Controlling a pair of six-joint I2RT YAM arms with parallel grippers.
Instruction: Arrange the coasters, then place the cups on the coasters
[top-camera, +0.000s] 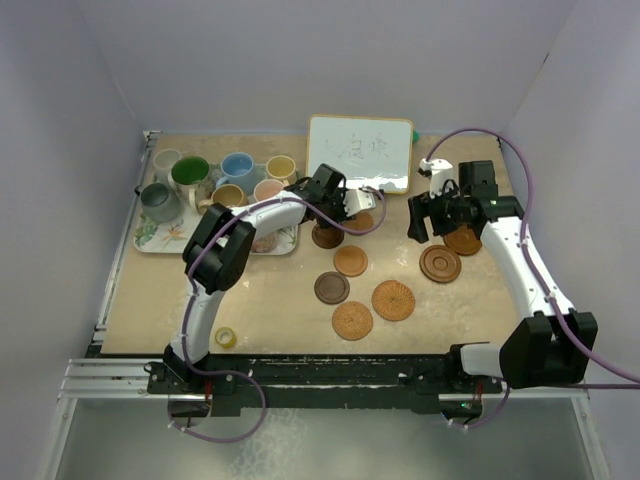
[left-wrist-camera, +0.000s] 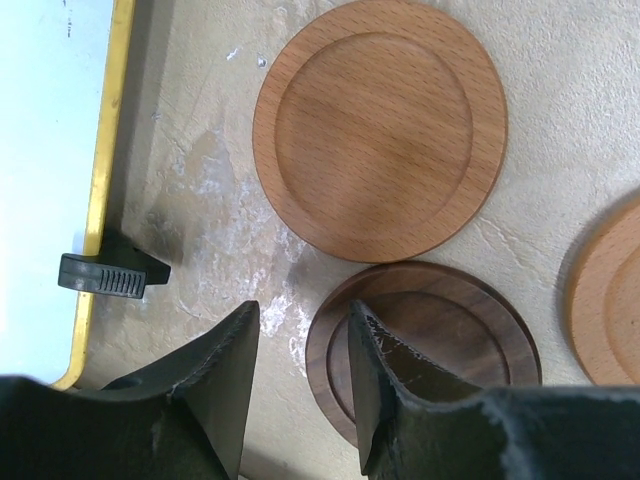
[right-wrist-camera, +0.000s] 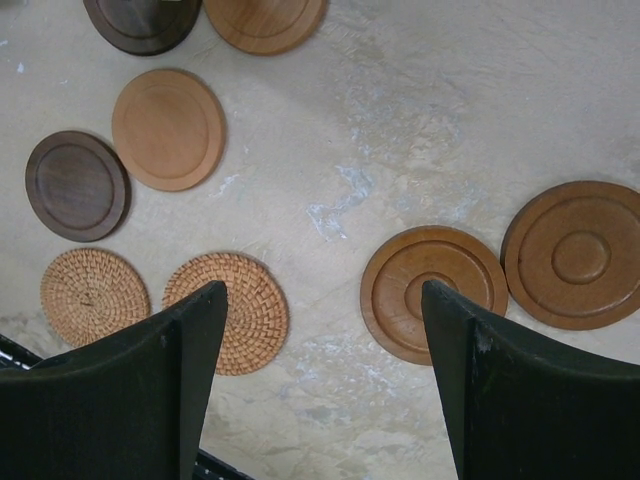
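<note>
Coasters (top-camera: 351, 261): eight, all flat on the table (top-camera: 470, 320). Two are woven rattan, two dark brown wood, two pale wood with a raised rim, two mid-brown with turned rings.

Cups (top-camera: 238, 167): seven countable, bunched on the leaf-print tray (top-camera: 150, 240), well off to the side of both sets of jaws. They are grey, white, green-lined, light blue, yellow, tan and pink. The left arm crosses the tray's near corner. Something reddish shows under it, and I cannot tell whether it is a cup.

Left gripper (left-wrist-camera: 300, 315): jaws partly apart, straddling the rim of a dark coaster (left-wrist-camera: 430, 340). One finger is over the disc, the other over bare table outside it. Table shows in the gap and nothing is clamped. A pale coaster (left-wrist-camera: 380, 128) lies just beyond the fingertips, its edge meeting the dark one's; whether they overlap is unclear. Another pale disc is cut off at the frame edge. The yellow-edged whiteboard (left-wrist-camera: 50, 150) is on the far side of the jaws from it.

Right gripper (right-wrist-camera: 322, 290): jaws wide open and empty, above the table. One ringed coaster (right-wrist-camera: 435, 290) sits below the gap, partly behind one finger. The second ringed coaster (right-wrist-camera: 575, 250) is just outside that finger. A rattan coaster (right-wrist-camera: 235, 305) is half hidden behind the other finger, with its twin (right-wrist-camera: 93, 297) further out.
</note>
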